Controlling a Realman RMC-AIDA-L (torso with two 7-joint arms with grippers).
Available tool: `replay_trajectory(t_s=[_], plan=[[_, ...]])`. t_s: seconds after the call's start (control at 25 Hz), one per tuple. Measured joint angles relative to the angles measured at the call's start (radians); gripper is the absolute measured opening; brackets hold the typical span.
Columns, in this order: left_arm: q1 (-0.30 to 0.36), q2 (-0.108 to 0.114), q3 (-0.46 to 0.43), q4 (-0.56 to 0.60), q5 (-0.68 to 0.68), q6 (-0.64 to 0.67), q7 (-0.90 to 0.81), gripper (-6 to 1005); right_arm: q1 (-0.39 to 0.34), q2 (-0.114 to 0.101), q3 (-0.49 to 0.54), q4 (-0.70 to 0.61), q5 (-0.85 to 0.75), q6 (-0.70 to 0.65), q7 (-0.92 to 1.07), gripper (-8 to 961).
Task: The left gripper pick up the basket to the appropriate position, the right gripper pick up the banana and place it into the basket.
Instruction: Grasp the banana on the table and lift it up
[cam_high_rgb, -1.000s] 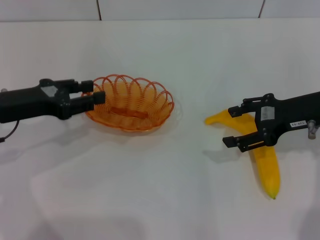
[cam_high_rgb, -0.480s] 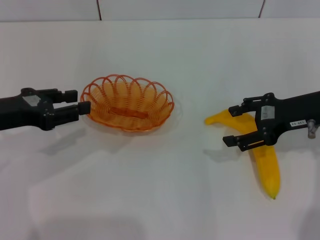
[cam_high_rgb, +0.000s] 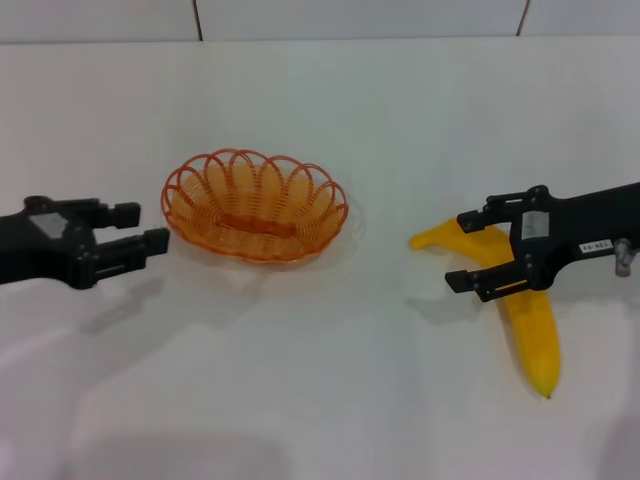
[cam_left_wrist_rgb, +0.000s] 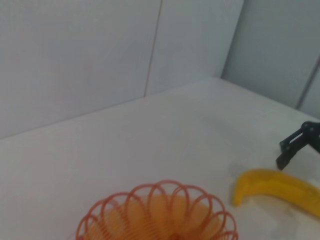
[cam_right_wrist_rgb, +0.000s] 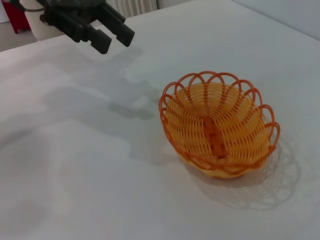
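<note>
The orange wire basket (cam_high_rgb: 255, 205) rests on the white table, left of centre; it also shows in the left wrist view (cam_left_wrist_rgb: 157, 217) and the right wrist view (cam_right_wrist_rgb: 218, 122). My left gripper (cam_high_rgb: 138, 228) is open and empty, just clear of the basket's left rim; it also shows in the right wrist view (cam_right_wrist_rgb: 110, 34). The yellow banana (cam_high_rgb: 525, 310) lies on the table at the right and shows in the left wrist view (cam_left_wrist_rgb: 277, 187). My right gripper (cam_high_rgb: 464, 250) is open, its jaws standing either side of the banana's upper part.
The white table (cam_high_rgb: 330, 400) spreads wide in front and between basket and banana. A grey wall (cam_high_rgb: 350, 18) runs along the table's far edge.
My left gripper has pulled back from the basket's left rim to the left. The basket has stayed in place. The right gripper and banana have not moved.
</note>
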Motion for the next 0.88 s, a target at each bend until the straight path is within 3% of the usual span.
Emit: replay_trajectory(t_s=[0.56, 0.88], plan=[[0.127, -0.002, 0.062, 0.154, 0.004, -0.054, -0.005, 522, -0.014, 0.014, 0.0, -0.031, 0.008, 0.061, 0.029, 863], [0.113, 0.0, 0.064, 0.148, 0.017, -0.063, -0.006, 522, -0.021, 0.015, -0.047, -0.062, 0.001, 0.153, 0.107, 862]])
